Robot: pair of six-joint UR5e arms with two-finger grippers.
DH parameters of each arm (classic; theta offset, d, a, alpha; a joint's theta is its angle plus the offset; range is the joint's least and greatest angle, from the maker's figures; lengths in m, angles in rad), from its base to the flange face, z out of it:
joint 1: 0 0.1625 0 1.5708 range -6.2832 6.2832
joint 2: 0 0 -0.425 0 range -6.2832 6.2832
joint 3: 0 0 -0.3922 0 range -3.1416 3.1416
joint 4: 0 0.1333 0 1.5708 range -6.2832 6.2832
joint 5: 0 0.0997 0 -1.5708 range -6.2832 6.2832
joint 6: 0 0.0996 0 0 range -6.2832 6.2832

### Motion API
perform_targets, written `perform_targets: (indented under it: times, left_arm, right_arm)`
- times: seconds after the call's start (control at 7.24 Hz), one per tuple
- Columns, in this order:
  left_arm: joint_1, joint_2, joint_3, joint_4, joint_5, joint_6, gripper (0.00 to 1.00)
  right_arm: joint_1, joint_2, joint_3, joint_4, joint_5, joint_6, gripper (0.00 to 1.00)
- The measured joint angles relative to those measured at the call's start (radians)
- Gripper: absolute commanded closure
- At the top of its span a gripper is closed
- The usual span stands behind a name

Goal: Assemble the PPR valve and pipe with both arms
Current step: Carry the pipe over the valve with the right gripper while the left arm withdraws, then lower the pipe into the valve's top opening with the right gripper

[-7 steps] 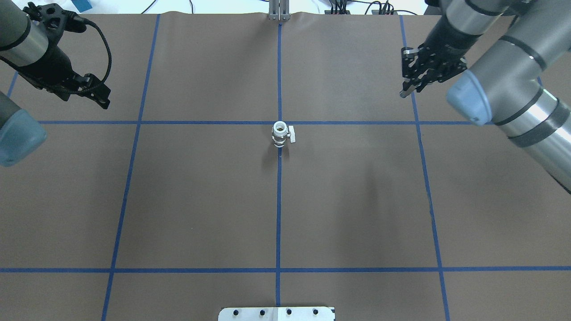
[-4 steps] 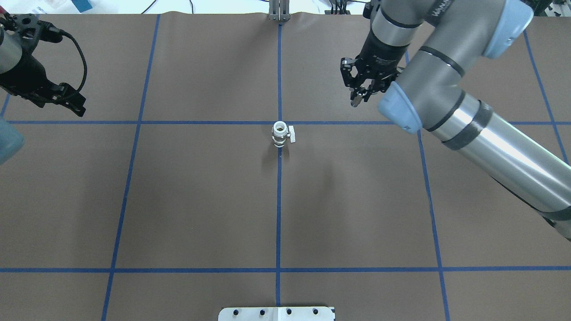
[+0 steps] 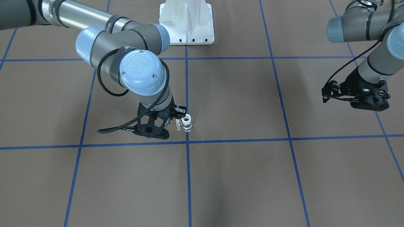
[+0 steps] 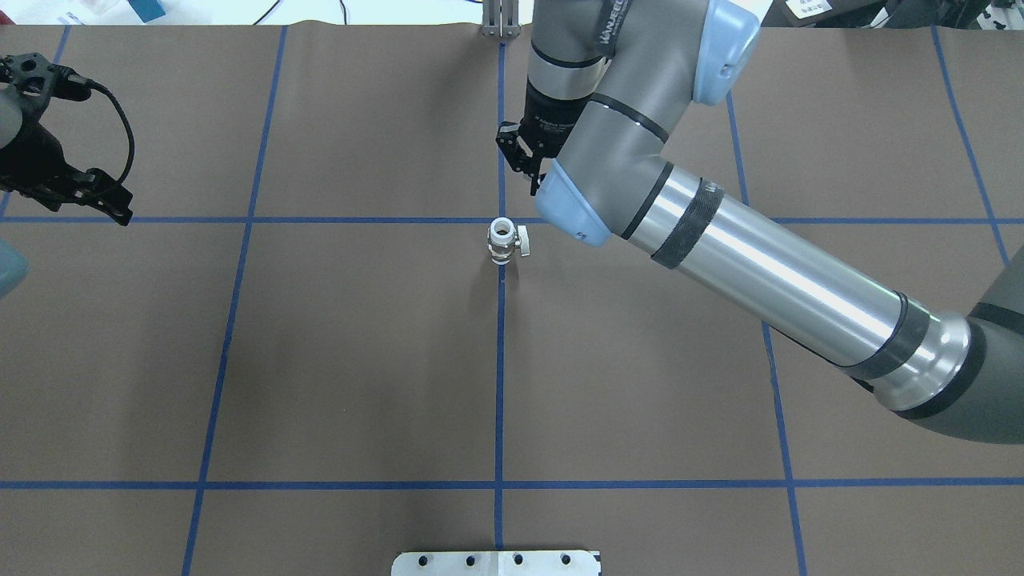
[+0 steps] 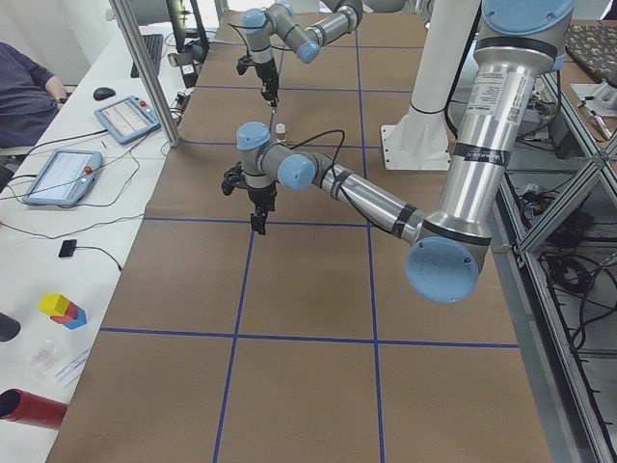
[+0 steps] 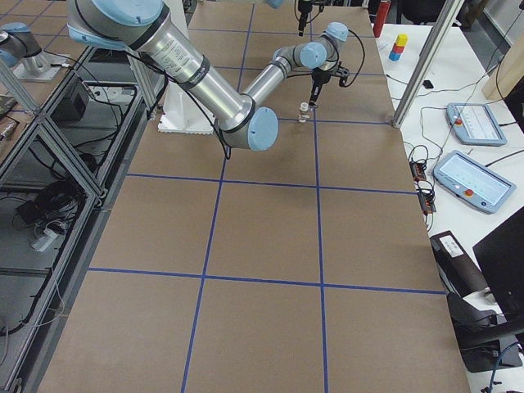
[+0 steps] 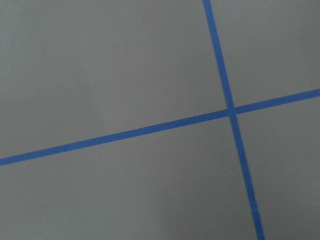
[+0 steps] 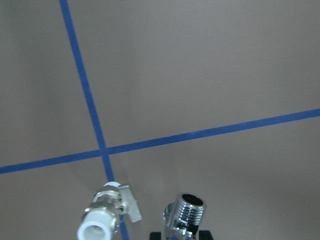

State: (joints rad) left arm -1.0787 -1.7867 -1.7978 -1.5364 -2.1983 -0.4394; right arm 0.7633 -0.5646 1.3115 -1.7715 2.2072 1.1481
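The white PPR valve [image 4: 502, 240] stands upright on the brown table at the centre line crossing, collar up and handle to the side. It also shows in the front view [image 3: 186, 122] and the right wrist view [image 8: 102, 222]. My right gripper [image 4: 530, 178] is shut on the shiny silver pipe [image 8: 186, 214] and hangs just beyond and right of the valve, apart from it. In the front view the right gripper [image 3: 172, 122] is right beside the valve. My left gripper [image 4: 118, 206] hovers open and empty at the far left edge [image 3: 325, 95].
The white bolted pedestal [image 3: 186, 22] stands at the robot's side of the table. A metal post [image 4: 500, 18] stands at the far edge. Blue tape lines [image 7: 230, 110] grid the brown mat. Operator tablets [image 5: 125, 118] lie beyond the far edge.
My right arm has swung left across the table with the pipe, from the far right to just beside the valve. My left gripper has drawn back toward the left edge.
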Motion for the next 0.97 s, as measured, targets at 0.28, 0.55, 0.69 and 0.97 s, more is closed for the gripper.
perform_targets:
  times: [0.28, 0.55, 0.69, 0.97]
  left_arm:
    - [0.000, 0.003, 0.019, -0.003, 0.000, 0.003, 0.00]
    - [-0.002, 0.005, 0.025, -0.004, 0.000, 0.004, 0.00]
    - [-0.003, 0.005, 0.025, -0.003, 0.000, 0.004, 0.00]
    - [-0.003, 0.004, 0.026, -0.003, 0.000, 0.004, 0.00]
  right_arm:
    - [-0.038, 0.063, -0.043, -0.032, -0.040, 0.023, 1.00]
    - [-0.054, 0.100, -0.066, -0.061, -0.069, 0.025, 1.00]
    - [-0.055, 0.105, -0.073, -0.064, -0.073, 0.022, 1.00]
    - [-0.056, 0.106, -0.077, -0.064, -0.075, 0.014, 1.00]
